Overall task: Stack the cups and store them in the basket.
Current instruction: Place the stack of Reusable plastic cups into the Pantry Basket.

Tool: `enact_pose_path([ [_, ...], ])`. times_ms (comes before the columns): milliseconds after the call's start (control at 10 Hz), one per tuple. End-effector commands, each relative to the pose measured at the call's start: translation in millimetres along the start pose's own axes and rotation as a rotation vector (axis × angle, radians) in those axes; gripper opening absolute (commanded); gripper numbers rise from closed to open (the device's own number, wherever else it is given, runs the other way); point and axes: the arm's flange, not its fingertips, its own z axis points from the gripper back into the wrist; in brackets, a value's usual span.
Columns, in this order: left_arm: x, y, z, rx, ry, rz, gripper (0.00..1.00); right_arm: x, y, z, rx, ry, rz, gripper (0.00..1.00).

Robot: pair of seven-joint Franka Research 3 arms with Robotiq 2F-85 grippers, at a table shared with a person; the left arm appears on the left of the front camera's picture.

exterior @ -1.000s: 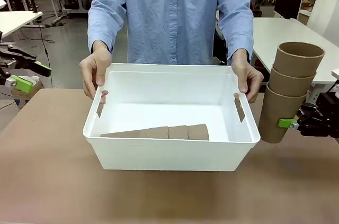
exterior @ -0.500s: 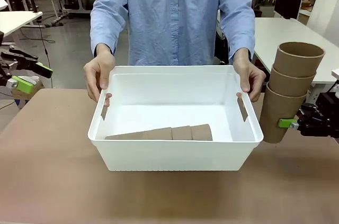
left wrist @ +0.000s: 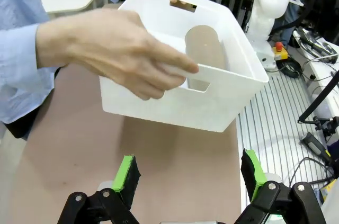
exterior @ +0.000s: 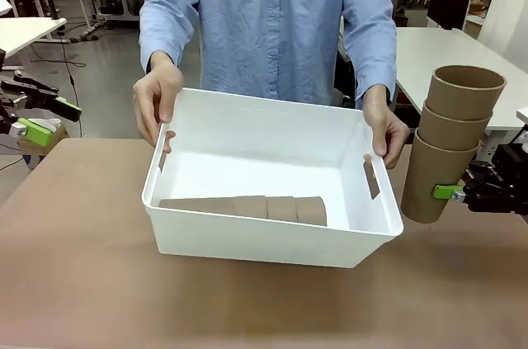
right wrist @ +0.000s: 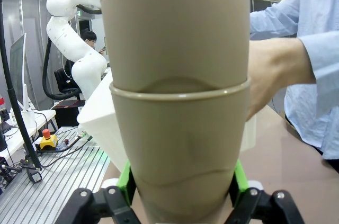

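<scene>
Nested stack of three tan-brown paper cups (exterior: 450, 143) sits upright in the right gripper (exterior: 462, 193), green pads clamped on the bottom cup, just beside the right end of the large white rectangular plastic basket (exterior: 272, 238). Another stack of tan cups (exterior: 247, 207) lies on its side inside. The person's hands (exterior: 157, 101) grip both short sides, far edge tilted up. Left gripper (left wrist: 190, 179) hangs empty, jaws spread wide, well off to the left.

Risk: basket is tilted and unsteady, so a drop-in could clip the rim or topple the held stack.

Left wrist view shows the lying stack's closed base; right wrist view (right wrist: 177, 128) shows the pad grip close up.
</scene>
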Motion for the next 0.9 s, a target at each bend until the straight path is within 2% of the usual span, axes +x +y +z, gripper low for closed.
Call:
enact_pose_path([
  [0,1,1,0,0.006,-0.004,0.000,1.00,5,-1,-2,0.002,-0.002,0.011,0.85],
  [600,1,1,0,0.006,-0.004,0.000,1.00,0,0,0,0.000,0.000,0.000,0.85],
  [800,1,1,0,0.006,-0.004,0.000,1.00,41,16,-7,-0.007,-0.038,-0.039,0.85],
])
